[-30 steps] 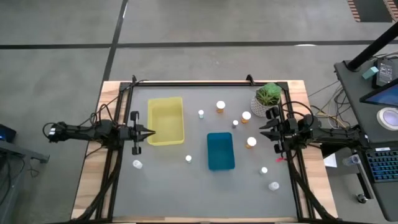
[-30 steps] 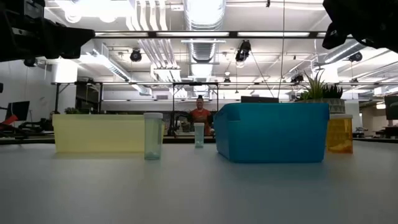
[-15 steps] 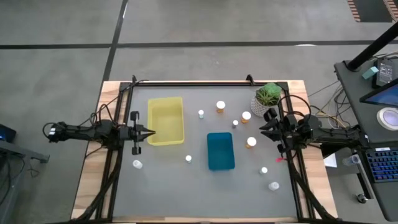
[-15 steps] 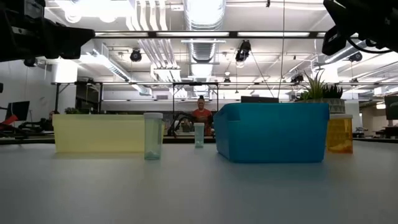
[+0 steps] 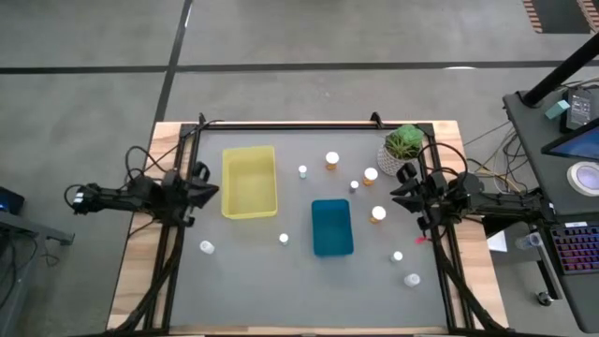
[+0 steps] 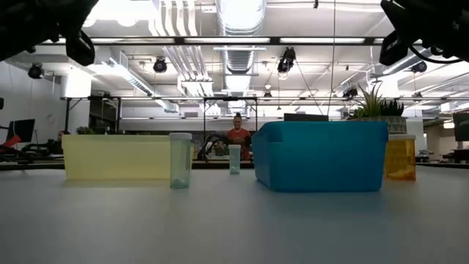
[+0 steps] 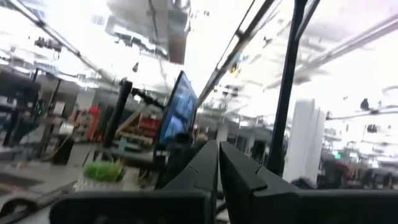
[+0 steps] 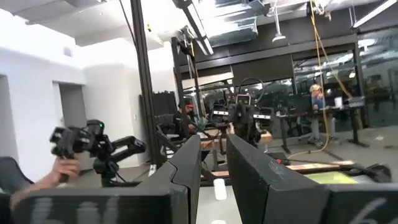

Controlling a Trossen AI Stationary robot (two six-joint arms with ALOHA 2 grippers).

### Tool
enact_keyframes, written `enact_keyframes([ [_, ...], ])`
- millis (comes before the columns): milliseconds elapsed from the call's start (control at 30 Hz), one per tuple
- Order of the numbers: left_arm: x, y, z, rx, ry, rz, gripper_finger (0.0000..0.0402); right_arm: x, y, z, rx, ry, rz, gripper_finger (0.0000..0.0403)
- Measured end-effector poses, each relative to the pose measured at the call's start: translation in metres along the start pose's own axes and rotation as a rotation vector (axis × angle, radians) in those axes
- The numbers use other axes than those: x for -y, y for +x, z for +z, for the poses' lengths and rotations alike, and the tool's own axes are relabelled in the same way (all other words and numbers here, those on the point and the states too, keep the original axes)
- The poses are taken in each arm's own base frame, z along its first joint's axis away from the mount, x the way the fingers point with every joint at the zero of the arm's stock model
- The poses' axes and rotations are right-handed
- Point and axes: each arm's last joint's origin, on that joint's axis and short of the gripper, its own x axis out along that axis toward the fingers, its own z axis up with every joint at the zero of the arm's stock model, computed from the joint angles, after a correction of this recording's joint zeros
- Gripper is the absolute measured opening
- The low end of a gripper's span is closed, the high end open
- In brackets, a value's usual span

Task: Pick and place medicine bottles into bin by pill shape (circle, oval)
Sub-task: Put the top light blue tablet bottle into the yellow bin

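Several small medicine bottles with white caps stand scattered on the grey table: an orange one at the far side, another orange one right of the teal bin, a clear one near the left. The low view shows a clear bottle and an orange one. The yellow bin stands left of centre. My left gripper is shut and hovers at the yellow bin's left side, tipped upward. My right gripper is partly open and hovers at the table's right side, above the bottles.
A potted green plant stands at the far right corner, close to my right arm. A black frame borders the table's far and side edges. A person sits in the room beyond the table.
My left gripper has risen a little, tipped its fingers upward and rolled about its own axis, staying shut beside the yellow bin. My right gripper has rolled slightly in place. No bottle or bin has moved.
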Motion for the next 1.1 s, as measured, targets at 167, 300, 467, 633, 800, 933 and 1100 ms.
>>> enact_keyframes([
  [167,0.001,0.0,0.004,0.039,-0.053,-0.005,0.0,0.002,0.0,0.001,0.021,-0.073,-0.06,0.0068],
  [300,0.0,0.0,0.005,0.06,-0.049,0.038,0.0,0.007,0.0,0.001,0.035,-0.077,-0.224,0.0068],
  [467,-0.006,-0.001,0.007,0.104,-0.046,0.229,0.0,0.01,0.001,0.004,0.076,-0.155,-0.334,0.0068],
  [633,-0.005,0.004,0.012,0.084,0.03,0.26,0.0,0.01,0.004,0.014,0.124,-0.271,-0.369,0.0068],
  [800,-0.002,0.017,0.021,0.044,0.063,0.268,0.0,0.009,0.013,0.029,0.123,-0.361,-0.374,0.0068],
  [933,0.002,0.034,0.032,0.014,0.095,0.272,0.0,0.01,0.018,0.032,0.093,-0.426,-0.379,0.0068],
  [1100,0.005,0.059,0.034,-0.072,0.158,0.285,0.0,0.011,0.021,0.034,0.086,-0.474,-0.38,0.0068],
])
